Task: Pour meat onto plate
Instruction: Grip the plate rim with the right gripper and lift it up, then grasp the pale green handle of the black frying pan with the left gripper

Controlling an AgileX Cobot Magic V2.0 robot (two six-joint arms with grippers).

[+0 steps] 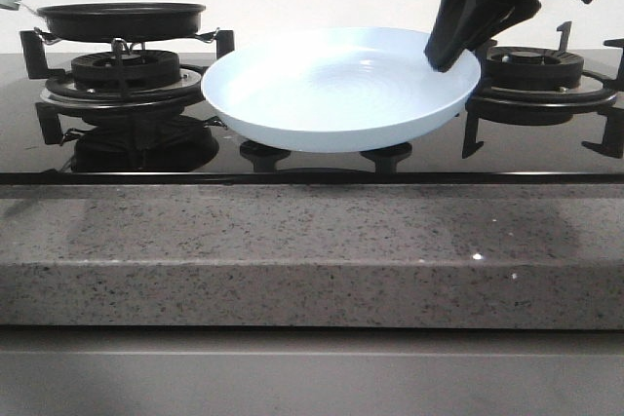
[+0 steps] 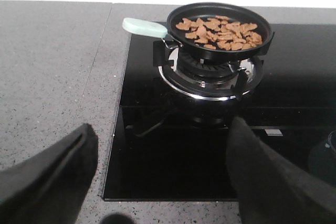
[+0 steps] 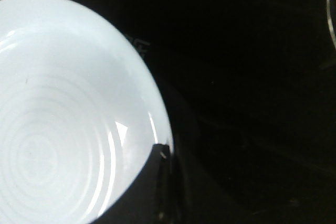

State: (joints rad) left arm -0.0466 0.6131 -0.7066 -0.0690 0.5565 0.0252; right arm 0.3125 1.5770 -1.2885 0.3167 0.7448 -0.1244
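The meat point(image 2: 220, 32) lay as a loose pile of thin tan-brown pieces inside the black frying pan point(image 2: 219, 31), which sat on the burner point(image 1: 122, 70) at the upper left of the front view, its pale green handle point(image 2: 143, 26) pointing off to the left of the left wrist frame. The plate point(image 1: 331, 94), pale blue and bare, showed in the middle of the front view, seemingly raised over the black hob point(image 1: 292, 158), with the right tool point(image 1: 450, 51) pinching its rim at the upper right. The left tool point(image 2: 160, 182) hung spread and holding nothing near the lower edge of its own view, well apart from the pan. The step in hand seemed to be fetching the pan; doing it well would likely mean closing squarely on the handle, keeping the pan level, and tipping only once its lip was over the plate, held steady near the grey speckled bench point(image 1: 292, 250).
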